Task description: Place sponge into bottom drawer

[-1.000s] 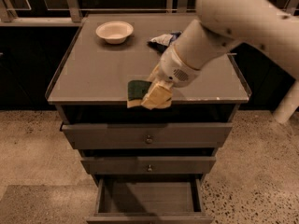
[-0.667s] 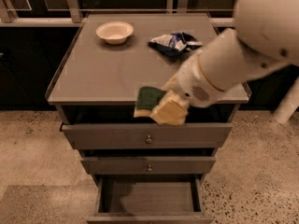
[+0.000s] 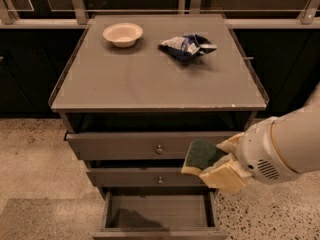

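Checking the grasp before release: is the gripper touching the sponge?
Touching. The camera view shows the gripper clamping the sponge between its cream fingers, above the open bottom drawer.

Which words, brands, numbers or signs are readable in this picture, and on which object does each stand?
None can be read.
bag on the cabinet top: blue-and-white print, too blurred to read.
bowl: no marking visible.
gripper, holding the sponge in front of the upper drawers, above the open bottom drawer: no marking visible.
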Robot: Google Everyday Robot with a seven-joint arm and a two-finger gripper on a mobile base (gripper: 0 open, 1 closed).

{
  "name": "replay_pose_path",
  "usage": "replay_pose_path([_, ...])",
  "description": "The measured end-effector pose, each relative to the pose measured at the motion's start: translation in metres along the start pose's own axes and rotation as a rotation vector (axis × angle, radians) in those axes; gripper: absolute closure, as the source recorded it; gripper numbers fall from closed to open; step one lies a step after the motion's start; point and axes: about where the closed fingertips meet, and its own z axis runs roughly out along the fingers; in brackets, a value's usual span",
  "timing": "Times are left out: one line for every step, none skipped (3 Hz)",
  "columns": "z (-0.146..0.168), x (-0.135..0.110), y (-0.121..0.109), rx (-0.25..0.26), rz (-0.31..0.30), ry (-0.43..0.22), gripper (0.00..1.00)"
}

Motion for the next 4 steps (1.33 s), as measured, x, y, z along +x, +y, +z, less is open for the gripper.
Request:
replay_pose_path([0.0, 0.0, 0.0, 0.0, -0.001, 0.001, 1.0])
replay_pose_path([0.016, 0.028, -0.004, 0.012, 0.095, 0.014, 1.0])
replay_pose_path([0.054, 0.104, -0.014, 0.073, 0.298, 0.063, 1.0])
replay_pose_path([0.107, 0.183, -0.009, 0.087, 0.495, 0.098, 1.0])
